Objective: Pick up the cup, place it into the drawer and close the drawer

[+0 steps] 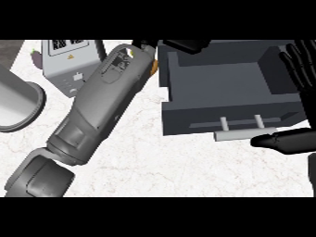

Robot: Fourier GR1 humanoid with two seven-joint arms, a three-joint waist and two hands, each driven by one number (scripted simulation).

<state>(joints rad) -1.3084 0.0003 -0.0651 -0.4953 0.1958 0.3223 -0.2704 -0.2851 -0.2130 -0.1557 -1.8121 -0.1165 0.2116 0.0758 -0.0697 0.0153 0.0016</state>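
Marble counter, drawer beside right hand

I have one view only, from my head, looking steeply down and close on the counter. My forearms enter from seven and four o'clock; the drawer sits toward one o'clock.

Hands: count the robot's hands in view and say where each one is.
2. The right hand is at the view's right, fingers straight, beside the open drawer, thumb near its handle. The left hand is at the drawer's far left corner, mostly hidden.
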